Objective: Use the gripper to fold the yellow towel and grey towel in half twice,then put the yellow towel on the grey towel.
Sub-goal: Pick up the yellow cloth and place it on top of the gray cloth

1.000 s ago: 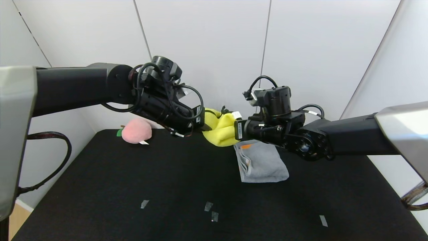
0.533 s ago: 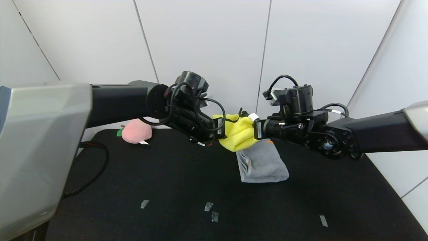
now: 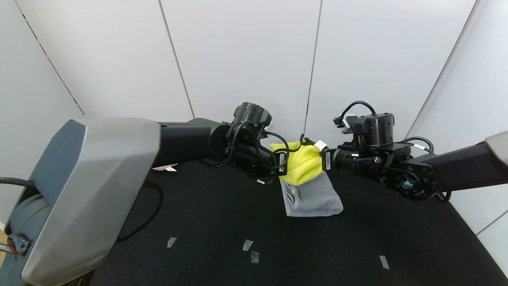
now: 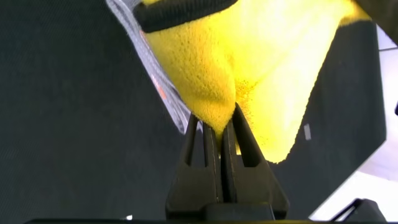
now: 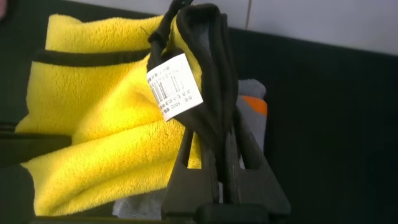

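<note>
The yellow towel [image 3: 302,165] hangs folded in the air between my two grippers, over the far end of the grey towel [image 3: 313,196]. My left gripper [image 3: 282,162] is shut on one yellow end [image 4: 211,99]. My right gripper [image 3: 324,157] is shut on the other end, on its dark trim near the white tag [image 5: 174,84]. The grey towel lies folded on the black table [image 3: 222,214], its orange band [image 5: 254,104] showing under the yellow towel. In the left wrist view the grey towel's edge [image 4: 149,74] shows beside the yellow cloth.
The pink plush peach is almost wholly hidden behind my left arm; only its tag [image 3: 170,169] shows. Several small tape marks [image 3: 248,244] lie near the table's front. White walls stand close behind the table.
Both grippers have carried the yellow towel to the right and lower, from left of the grey towel to over its far end. The left arm now hides the peach.
</note>
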`<control>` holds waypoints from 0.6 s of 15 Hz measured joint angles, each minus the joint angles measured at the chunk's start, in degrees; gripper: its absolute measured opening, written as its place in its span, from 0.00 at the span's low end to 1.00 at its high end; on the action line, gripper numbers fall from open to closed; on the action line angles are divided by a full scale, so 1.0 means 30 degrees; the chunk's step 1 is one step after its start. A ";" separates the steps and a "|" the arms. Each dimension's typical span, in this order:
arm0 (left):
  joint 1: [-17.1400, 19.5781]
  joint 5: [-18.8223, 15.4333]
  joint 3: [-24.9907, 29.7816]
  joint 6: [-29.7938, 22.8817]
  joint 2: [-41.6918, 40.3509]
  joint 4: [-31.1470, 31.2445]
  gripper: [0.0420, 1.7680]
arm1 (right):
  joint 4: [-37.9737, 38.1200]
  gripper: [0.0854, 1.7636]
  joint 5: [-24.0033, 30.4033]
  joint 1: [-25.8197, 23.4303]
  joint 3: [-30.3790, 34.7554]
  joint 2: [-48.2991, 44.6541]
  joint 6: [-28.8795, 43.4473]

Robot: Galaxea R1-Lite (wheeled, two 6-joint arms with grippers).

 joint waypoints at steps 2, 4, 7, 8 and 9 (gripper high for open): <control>-0.0183 0.0033 0.0004 -0.0004 0.0553 -0.0906 0.05 | -0.0236 0.06 -0.0020 -0.0276 0.0650 0.0000 0.0012; -0.0309 0.0069 0.0004 -0.0020 0.1077 -0.1898 0.05 | -0.0325 0.06 0.0089 -0.0504 0.0983 0.0065 0.0037; -0.0423 0.0053 -0.0024 -0.0041 0.1739 -0.2950 0.05 | -0.0484 0.06 0.0191 -0.0817 0.1219 0.0394 0.0037; -0.0423 0.0033 -0.0024 -0.0041 0.1942 -0.3068 0.05 | -0.0589 0.06 0.0199 -0.0861 0.1276 0.0540 0.0037; -0.0423 -0.0037 -0.0024 -0.0057 0.2125 -0.3296 0.05 | -0.0618 0.06 0.0199 -0.0890 0.1329 0.0695 0.0037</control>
